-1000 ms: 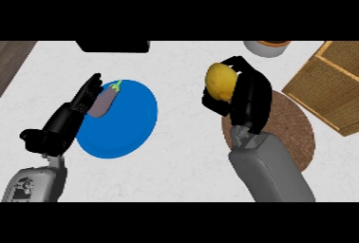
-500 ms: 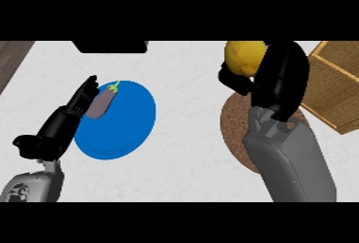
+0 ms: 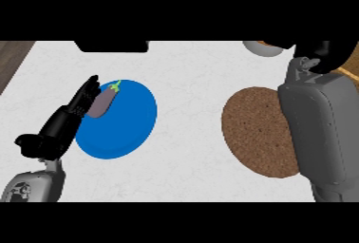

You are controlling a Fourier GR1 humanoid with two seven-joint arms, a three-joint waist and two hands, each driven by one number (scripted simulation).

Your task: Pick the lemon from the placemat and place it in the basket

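Head view, lemon hidden, right hand [image 3: 324, 53] by brown placemat [image 3: 254, 129]

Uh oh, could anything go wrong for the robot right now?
Maybe. The right hand sits at the view's top right edge, and neither the lemon nor most of the basket shows, so a release there cannot be checked. The big right forearm hangs over the brown placemat and might brush it on the way back. The left hand rests against the eggplant and could nudge it.
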